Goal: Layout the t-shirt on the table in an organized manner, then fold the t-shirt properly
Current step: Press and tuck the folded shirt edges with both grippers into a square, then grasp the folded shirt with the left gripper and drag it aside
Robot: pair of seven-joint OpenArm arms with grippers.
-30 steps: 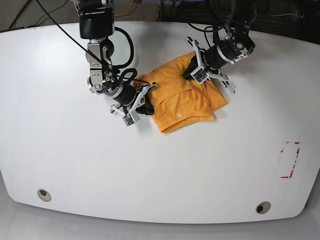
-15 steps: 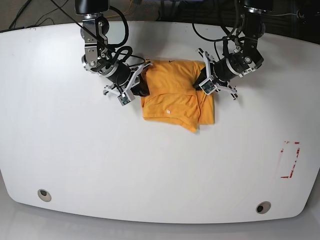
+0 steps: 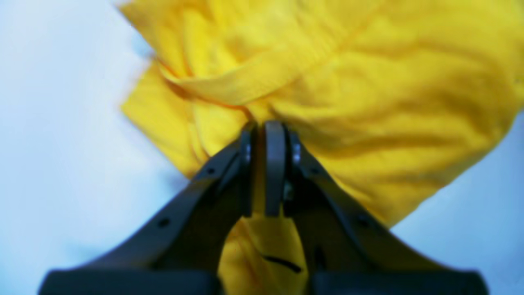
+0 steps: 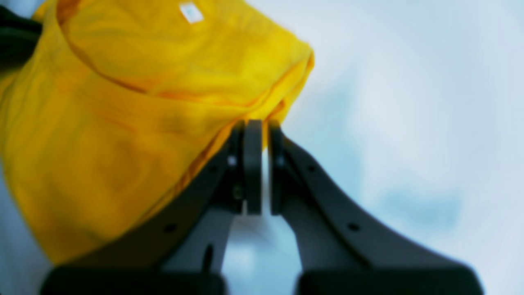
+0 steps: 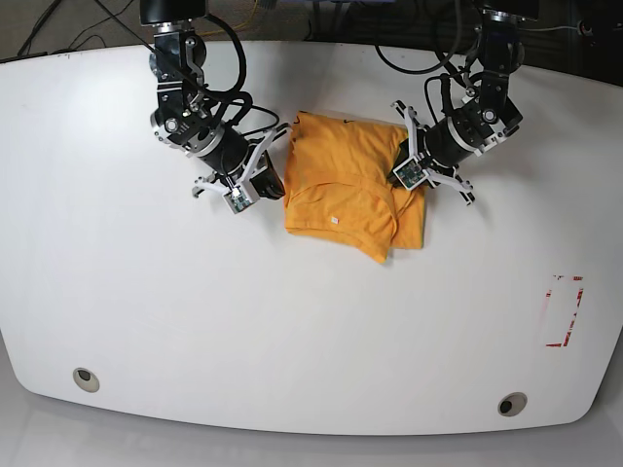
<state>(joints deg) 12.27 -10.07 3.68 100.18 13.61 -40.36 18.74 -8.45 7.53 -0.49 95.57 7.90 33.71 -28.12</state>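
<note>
Clamping folds of cloth, the left pincer (image 3: 265,128) was seen shut on one side of the t-shirt (image 5: 346,190) and the right pincer shut but empty beside the t-shirt, which was bunched at the far middle of the table (image 5: 292,321). Laying-out was judged unfinished; a wider, taut spread of the fabric would be called for next.

Right gripper (image 4: 257,135) jaws are shut on nothing beside the t-shirt (image 4: 135,123) edge.
</note>
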